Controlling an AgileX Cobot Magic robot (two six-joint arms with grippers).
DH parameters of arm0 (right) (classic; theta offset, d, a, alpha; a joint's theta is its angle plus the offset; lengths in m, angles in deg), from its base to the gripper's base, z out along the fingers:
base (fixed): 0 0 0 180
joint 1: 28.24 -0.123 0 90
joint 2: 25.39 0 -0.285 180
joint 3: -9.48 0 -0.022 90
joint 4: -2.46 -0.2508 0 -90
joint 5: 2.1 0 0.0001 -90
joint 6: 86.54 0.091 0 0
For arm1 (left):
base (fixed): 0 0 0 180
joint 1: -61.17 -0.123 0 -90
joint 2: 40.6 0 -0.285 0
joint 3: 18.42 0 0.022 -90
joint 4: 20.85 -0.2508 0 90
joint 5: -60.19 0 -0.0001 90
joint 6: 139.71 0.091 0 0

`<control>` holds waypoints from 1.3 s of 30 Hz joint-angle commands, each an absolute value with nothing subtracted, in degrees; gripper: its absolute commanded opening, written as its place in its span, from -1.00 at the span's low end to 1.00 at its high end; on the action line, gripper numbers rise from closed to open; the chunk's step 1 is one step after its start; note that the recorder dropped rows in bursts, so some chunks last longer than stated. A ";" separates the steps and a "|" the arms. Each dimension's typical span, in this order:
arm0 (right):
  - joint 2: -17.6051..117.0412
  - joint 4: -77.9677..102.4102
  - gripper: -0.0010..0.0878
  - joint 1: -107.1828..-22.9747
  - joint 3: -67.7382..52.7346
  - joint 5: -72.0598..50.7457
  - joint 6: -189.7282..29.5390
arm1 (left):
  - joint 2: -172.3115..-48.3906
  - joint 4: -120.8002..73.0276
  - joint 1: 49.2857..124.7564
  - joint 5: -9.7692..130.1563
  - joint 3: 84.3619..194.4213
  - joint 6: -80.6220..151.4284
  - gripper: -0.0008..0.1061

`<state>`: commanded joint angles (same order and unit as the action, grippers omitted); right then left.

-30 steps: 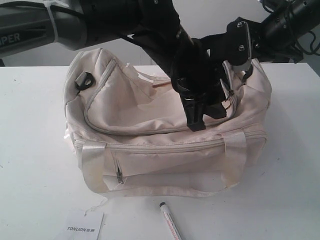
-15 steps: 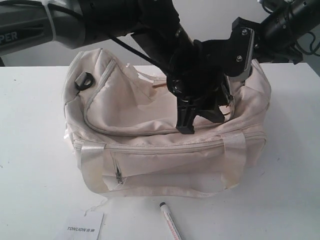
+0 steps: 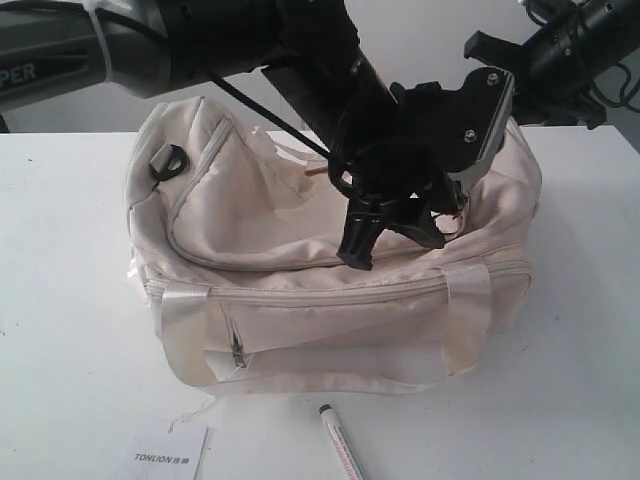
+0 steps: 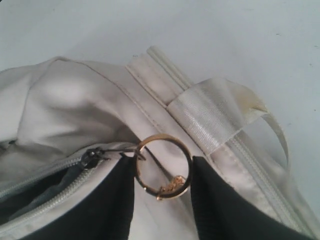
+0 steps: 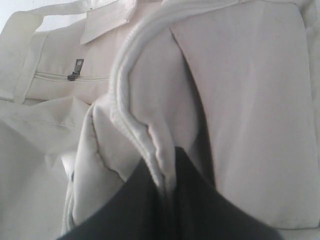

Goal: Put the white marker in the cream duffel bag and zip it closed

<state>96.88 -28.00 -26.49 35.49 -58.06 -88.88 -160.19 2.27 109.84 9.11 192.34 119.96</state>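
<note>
In front of the cream duffel bag (image 3: 330, 300) lies the white marker (image 3: 340, 445).

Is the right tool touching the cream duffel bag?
Touching. The right wrist view shows the right tool pinching the piped seam of the cream duffel bag.

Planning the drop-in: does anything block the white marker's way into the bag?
Yes: on the cream duffel bag the top zipper looks mostly closed, with a small gap by the slider, where the left gripper holds the gold ring. Nothing covers the white marker on the table.
</note>
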 joint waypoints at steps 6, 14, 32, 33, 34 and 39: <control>96.88 -28.00 -0.78 -26.49 35.49 -58.06 -88.88 | -160.43 2.27 109.84 9.53 192.34 119.96 -0.99; 96.88 -28.00 -0.68 -26.49 35.49 -58.82 -88.88 | -160.43 2.27 109.84 9.53 192.34 119.86 -0.99; 91.13 -27.12 0.06 -26.49 37.15 -62.97 -90.82 | -160.43 2.17 109.84 11.33 192.34 120.22 -0.99; 91.01 -27.12 0.06 -26.49 37.15 -63.88 -91.65 | -160.43 2.17 109.84 11.33 192.34 120.22 -0.99; 90.94 -27.26 0.06 -26.49 37.15 -64.74 -91.99 | -160.43 2.17 109.84 11.33 192.34 120.22 -0.99; 90.94 -27.53 0.06 -26.49 37.05 -67.93 -92.75 | -160.43 2.17 109.84 11.20 192.34 121.53 -0.99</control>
<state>90.94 -27.53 -26.49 37.05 -67.93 -92.75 -160.43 2.17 109.84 11.20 192.34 121.53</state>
